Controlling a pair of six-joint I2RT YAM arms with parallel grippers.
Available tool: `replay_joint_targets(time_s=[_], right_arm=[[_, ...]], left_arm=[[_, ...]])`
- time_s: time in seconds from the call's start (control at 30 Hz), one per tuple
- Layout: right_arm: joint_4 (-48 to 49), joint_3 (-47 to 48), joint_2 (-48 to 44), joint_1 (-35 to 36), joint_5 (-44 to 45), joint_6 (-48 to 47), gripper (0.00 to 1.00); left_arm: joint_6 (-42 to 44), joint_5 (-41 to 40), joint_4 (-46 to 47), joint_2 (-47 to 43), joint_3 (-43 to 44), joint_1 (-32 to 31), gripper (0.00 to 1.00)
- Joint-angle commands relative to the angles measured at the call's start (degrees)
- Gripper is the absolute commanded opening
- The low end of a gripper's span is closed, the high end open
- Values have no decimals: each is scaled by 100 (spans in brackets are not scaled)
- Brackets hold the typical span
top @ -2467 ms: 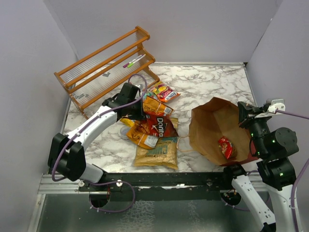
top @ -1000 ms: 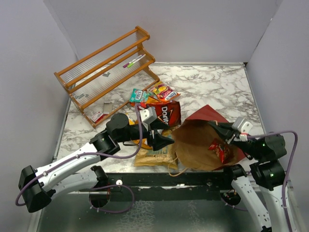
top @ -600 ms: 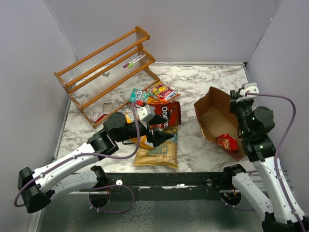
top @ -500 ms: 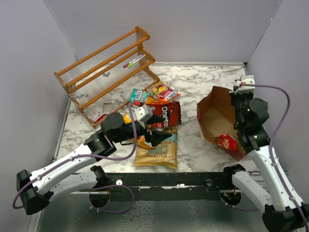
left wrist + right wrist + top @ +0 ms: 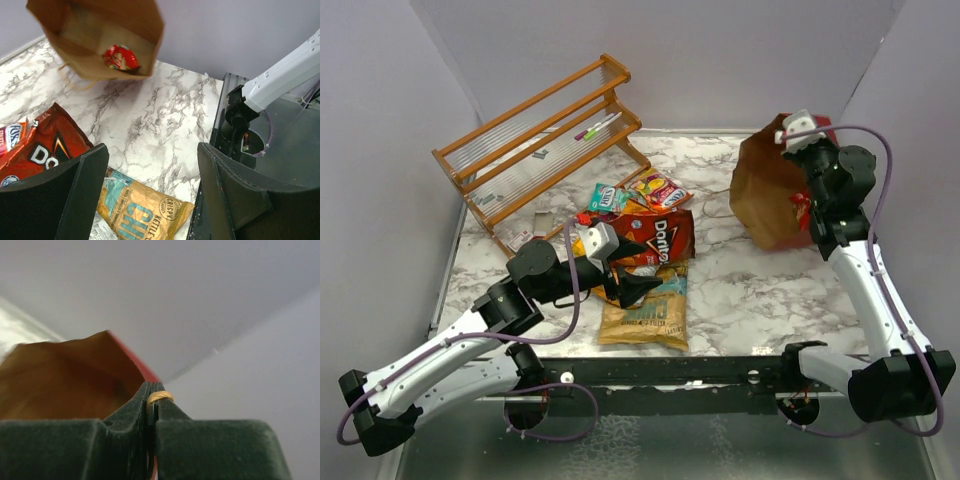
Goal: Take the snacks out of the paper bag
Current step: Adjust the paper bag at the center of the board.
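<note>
The paper bag (image 5: 767, 192) hangs tilted at the back right, brown inside and dark red outside. My right gripper (image 5: 790, 140) is shut on its twisted paper handle (image 5: 160, 397). One small red snack (image 5: 120, 57) still lies in the bag's mouth (image 5: 100, 30). On the marble lie a red Doritos bag (image 5: 656, 237), a tan-and-teal chip bag (image 5: 646, 314) and small candy packets (image 5: 658, 189). My left gripper (image 5: 636, 289) hovers open over the chip bag (image 5: 136, 211), with nothing between its fingers (image 5: 84, 195).
A slatted wooden rack (image 5: 535, 140) stands at the back left with thin markers (image 5: 598, 125) on it. Purple walls close in the table at the back and on both sides. The right arm's base (image 5: 240, 122) stands at the table's near edge.
My right gripper has lifted the paper bag off the table and carried it up toward the back right corner. The left arm has drawn back a little toward the near left, and its gripper has opened.
</note>
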Motion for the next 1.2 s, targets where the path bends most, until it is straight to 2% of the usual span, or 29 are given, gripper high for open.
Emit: replay_joint_targets(time_s=[0.0,0.07,0.17,0.27,0.33,0.5,0.67,0.87,0.97,1.17], right_arm=[[-1440,-228,-431,137,-4183,-1437,2],[-1678,-796,-778,294,-4989,-1358,2],[-1542,-1736,-1515,365,-5397,-624,2],[-882,-2616,-2520,367,-4969,571,2],[-868,-2783,-2936,367,-4086,1218,2],[-1666,-2169,-2968,367,-1683,1637,2],[-1931,-1543,-2616,367,-1267,1737,2],[-2078,-1165,-2195,367,447,2085,2],[-2316,-986,-2155,367,490,2057,2],[-2918,-748,-2354,367,-393,2091,2]], left_arm=[[132,-228,-262,-270,105,-25,75],[104,-257,-239,-330,46,-25,75],[62,-222,-223,-325,26,-27,75],[12,-92,-129,-227,-20,-26,75],[-15,70,-48,-97,-34,-25,75],[-217,385,345,327,-16,-36,75],[-493,467,765,811,112,-70,75],[-709,156,728,1235,351,-287,75],[-753,12,718,1403,409,-454,75],[-490,-357,588,1866,782,-943,75]])
